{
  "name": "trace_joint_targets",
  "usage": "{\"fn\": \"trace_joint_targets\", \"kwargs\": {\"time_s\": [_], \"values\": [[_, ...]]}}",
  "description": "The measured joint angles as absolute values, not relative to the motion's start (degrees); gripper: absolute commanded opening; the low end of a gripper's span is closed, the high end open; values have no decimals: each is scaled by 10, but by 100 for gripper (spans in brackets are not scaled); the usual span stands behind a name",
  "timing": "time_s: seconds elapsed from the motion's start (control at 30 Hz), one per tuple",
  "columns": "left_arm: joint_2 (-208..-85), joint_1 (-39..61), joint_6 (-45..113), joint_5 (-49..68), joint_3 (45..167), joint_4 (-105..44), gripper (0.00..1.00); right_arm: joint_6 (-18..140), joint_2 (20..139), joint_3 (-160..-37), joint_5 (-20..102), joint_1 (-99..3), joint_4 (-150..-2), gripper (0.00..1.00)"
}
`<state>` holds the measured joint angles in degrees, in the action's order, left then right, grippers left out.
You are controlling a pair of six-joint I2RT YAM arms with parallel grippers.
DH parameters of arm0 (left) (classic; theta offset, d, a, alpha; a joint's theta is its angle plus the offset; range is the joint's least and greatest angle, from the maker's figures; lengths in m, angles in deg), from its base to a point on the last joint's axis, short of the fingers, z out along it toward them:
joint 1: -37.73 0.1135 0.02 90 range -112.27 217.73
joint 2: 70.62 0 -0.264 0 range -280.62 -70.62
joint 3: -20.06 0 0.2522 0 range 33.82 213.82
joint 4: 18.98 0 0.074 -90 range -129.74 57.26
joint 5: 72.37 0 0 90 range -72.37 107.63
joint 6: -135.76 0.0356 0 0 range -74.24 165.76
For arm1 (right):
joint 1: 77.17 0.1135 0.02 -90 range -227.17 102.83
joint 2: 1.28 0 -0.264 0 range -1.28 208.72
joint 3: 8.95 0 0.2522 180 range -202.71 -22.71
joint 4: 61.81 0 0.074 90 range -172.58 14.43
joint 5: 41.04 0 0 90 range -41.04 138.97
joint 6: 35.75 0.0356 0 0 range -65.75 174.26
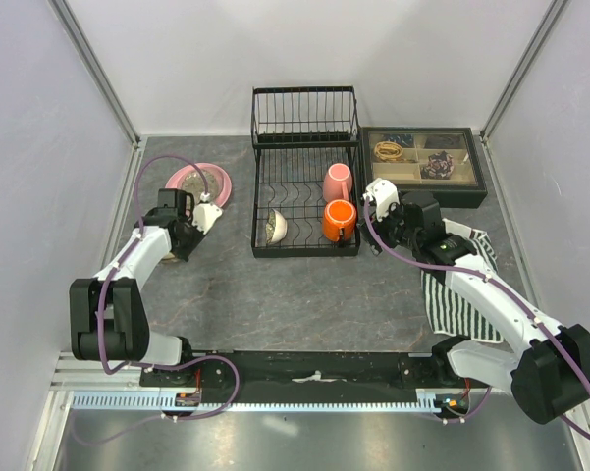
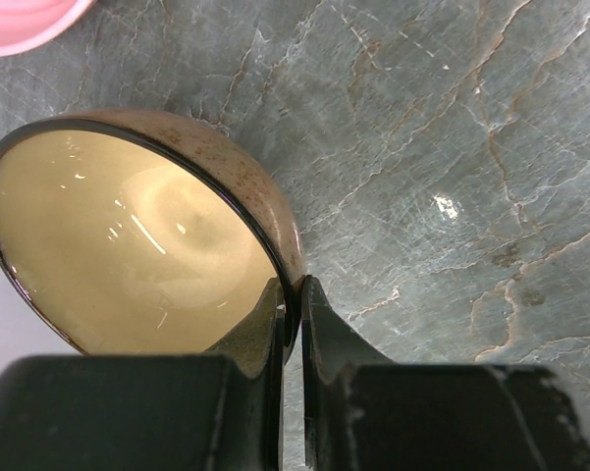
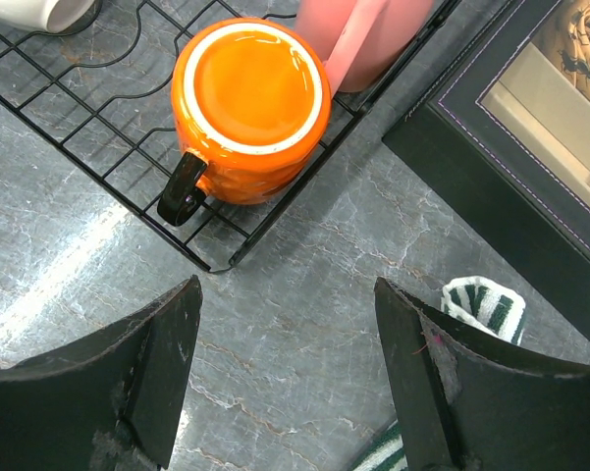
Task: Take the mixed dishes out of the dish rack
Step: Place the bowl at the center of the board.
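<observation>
Two arms reach forward. The left gripper (image 2: 293,294) pinches the rim of a brown bowl (image 2: 128,235), held on edge near the pink plate (image 1: 222,184). The right gripper (image 3: 287,289), jaws spread, hovers just outside the dish rack (image 1: 304,118) beside the orange mug (image 3: 250,98).

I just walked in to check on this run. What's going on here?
Two robot arms are unloading a dish rack. The left gripper is shut on the rim of a brown bowl, holding it beside the plates stacked on the table left of the rack. The right gripper hangs open over the table next to the orange mug. That mug, a pink mug and a patterned bowl are in the rack.
</observation>
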<state>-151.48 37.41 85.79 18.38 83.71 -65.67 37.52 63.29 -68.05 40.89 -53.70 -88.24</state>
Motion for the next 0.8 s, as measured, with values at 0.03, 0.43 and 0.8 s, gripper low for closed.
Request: {"fn": "trace_joint_targets", "kwargs": {"time_s": [0.03,0.43,0.8], "values": [[-1515,374,858,182,838,-657,2,375,633,-681,408,-537,-882,79],[-1515,365,863,145,860,-685,2,375,639,-681,404,-537,-882,79],[-1515,334,864,145,864,-701,1,375,639,-681,402,-537,-883,79]]}}
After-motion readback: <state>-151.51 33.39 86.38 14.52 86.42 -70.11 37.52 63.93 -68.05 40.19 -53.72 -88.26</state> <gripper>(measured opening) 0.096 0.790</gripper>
